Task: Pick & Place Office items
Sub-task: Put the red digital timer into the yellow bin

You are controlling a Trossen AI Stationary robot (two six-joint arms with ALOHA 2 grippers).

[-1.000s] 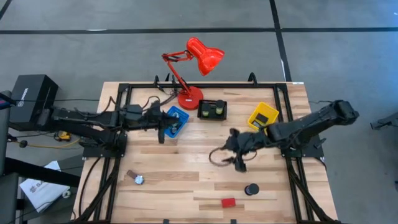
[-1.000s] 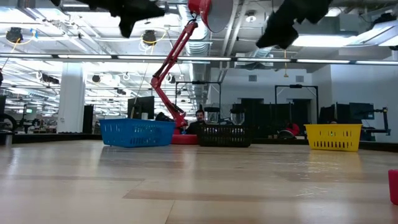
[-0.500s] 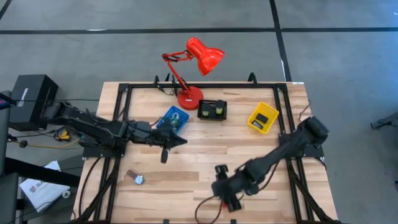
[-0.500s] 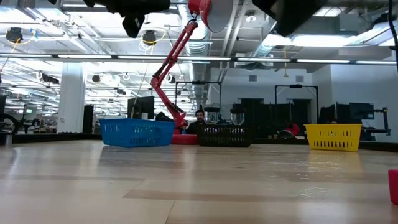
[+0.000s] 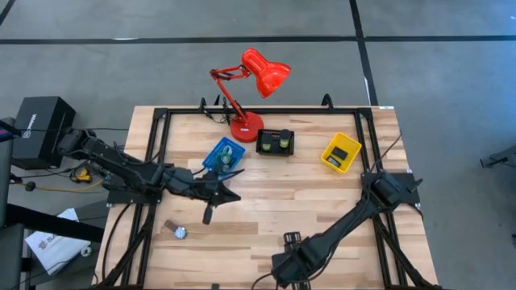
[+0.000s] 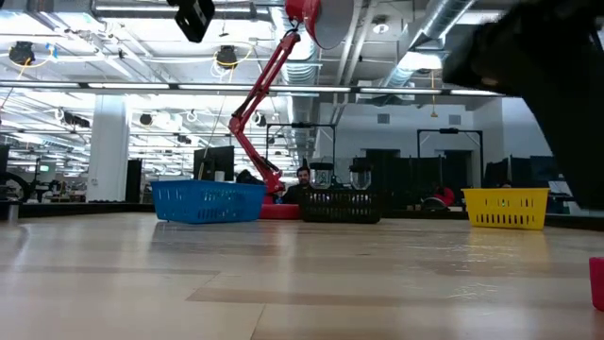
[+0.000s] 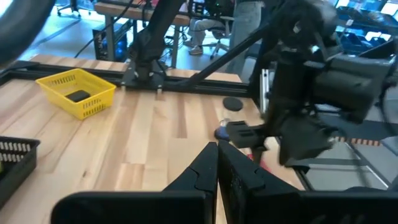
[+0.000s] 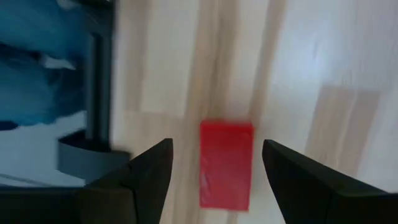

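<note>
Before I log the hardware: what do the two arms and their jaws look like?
Both the left arm and right arm are dark, slim, jointed links trailing black cables. The right gripper has flat, angular black fingers; the left gripper tapers to a point.

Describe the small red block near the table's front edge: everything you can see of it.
The small red rectangular block is a plain, solid-coloured slab with squared corners, lying flat on the light wooden table. In the right wrist view it sits between the open fingers of the right gripper, which touch nothing yet. The low view catches only its edge at the picture's border.
</note>
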